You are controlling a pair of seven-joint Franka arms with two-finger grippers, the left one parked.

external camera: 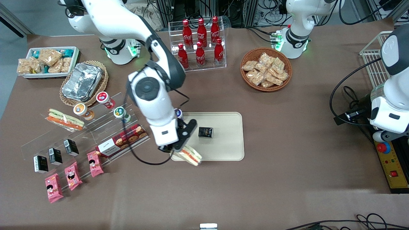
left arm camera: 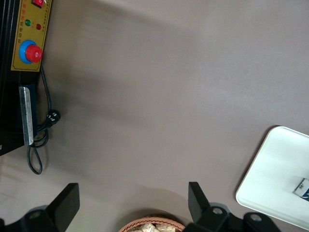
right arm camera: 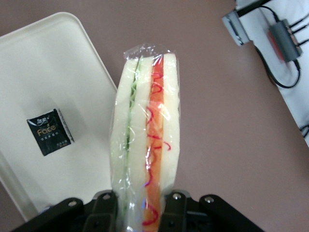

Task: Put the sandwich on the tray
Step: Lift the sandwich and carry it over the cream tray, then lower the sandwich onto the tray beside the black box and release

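The sandwich point(right arm camera: 145, 140) is a white-bread wedge in clear film with an orange-red filling and a thin green line. My right gripper point(right arm camera: 139, 205) is shut on it, one finger pressing each bread face. In the front view the gripper point(external camera: 179, 148) holds the sandwich point(external camera: 191, 156) over the near corner of the cream tray point(external camera: 223, 150) at the working arm's end, the wedge sticking out past the tray's rim. The tray point(right arm camera: 53, 72) carries a small black packet point(right arm camera: 49, 131), also seen as the black packet point(external camera: 205, 132) near the tray's middle.
A longer wrapped sandwich point(external camera: 65, 119), small cups point(external camera: 105, 99), black cartons point(external camera: 55, 156), a red biscuit box point(external camera: 123, 140) and pink packets point(external camera: 72, 175) lie on the acrylic stand. A foil container point(external camera: 82, 81), snack bin point(external camera: 48, 61), cola rack point(external camera: 200, 41) and snack basket point(external camera: 266, 69) stand farther from the front camera.
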